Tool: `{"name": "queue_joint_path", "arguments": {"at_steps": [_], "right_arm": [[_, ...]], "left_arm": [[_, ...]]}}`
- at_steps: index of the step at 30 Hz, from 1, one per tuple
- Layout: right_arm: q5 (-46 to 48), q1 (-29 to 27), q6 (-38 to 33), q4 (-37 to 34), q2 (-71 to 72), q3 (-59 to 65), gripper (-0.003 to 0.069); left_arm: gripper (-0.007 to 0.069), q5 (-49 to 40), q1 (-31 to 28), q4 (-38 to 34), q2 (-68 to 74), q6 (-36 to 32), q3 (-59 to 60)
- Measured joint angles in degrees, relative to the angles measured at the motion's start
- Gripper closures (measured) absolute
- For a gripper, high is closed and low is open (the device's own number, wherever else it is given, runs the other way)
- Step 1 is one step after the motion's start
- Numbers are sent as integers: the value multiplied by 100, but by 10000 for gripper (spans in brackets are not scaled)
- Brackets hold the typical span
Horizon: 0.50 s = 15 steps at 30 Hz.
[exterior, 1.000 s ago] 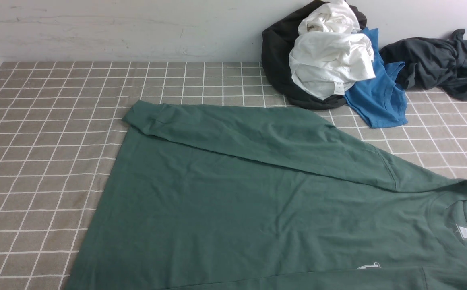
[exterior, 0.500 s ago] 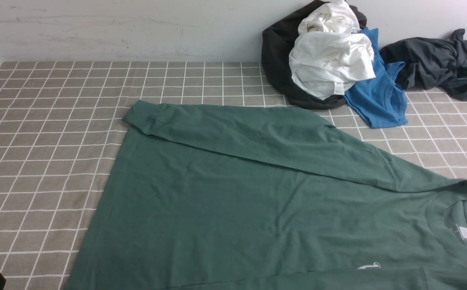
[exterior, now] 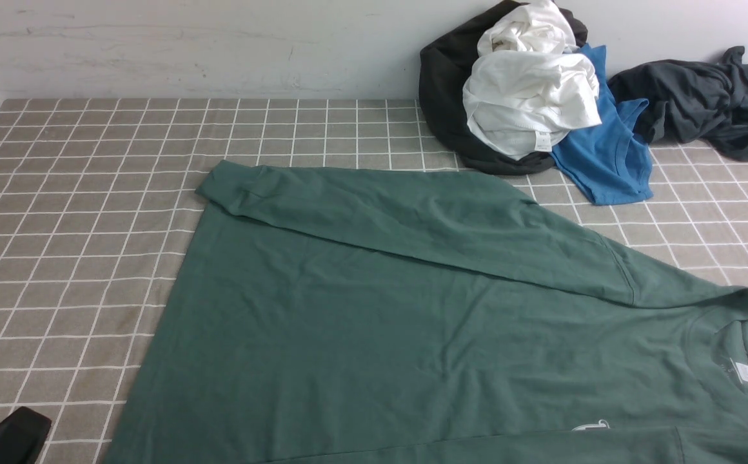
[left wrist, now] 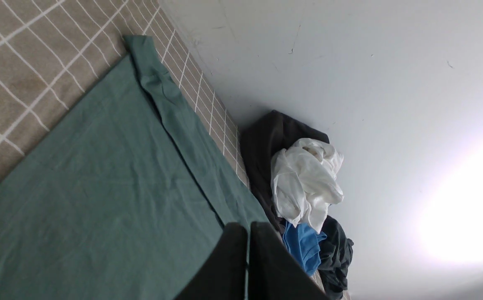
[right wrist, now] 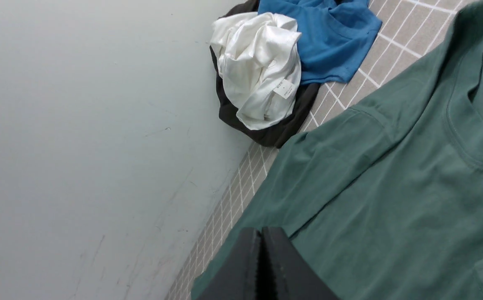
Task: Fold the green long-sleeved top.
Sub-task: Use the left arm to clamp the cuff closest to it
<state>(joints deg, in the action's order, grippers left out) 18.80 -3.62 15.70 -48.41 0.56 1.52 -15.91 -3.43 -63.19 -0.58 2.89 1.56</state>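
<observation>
green long-sleeved top [exterior: 374, 322] flat, centre to near right of checked tablecloth [exterior: 58, 225] | soft limp light jersey, likely drapes, bunches | pinch hem [exterior: 164, 335] or shoulder seam [exterior: 619, 270] | left gripper [left wrist: 248, 233], right gripper [right wrist: 261, 235] clenched, empty

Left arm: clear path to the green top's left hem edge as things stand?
Probably yes: the left tool, shut, sits near that edge, and only bare checked tablecloth lies between it and the green long-sleeved top.
</observation>
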Motion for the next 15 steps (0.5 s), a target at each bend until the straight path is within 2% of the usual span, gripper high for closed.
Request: {"name": "queue_joint_path", "arguments": {"at_steps": [5, 10, 13, 15], "right_arm": [[34, 0, -365, 9, 0, -5, 673], [342, 0, -1090, 14, 0, -55, 673], [271, 0, -1494, 41, -22, -288, 673], [-41, 0, -1783, 111, -316, -565, 673]], "left_arm": [[631, -154, 0, -46, 0, -363, -33], [631, -595, 0, 34, 0, -2028, -869], [631, -1018, 0, 433, 356, -2526, -1462], [631, -1485, 0, 1034, 895, -2641, -1926]]}}
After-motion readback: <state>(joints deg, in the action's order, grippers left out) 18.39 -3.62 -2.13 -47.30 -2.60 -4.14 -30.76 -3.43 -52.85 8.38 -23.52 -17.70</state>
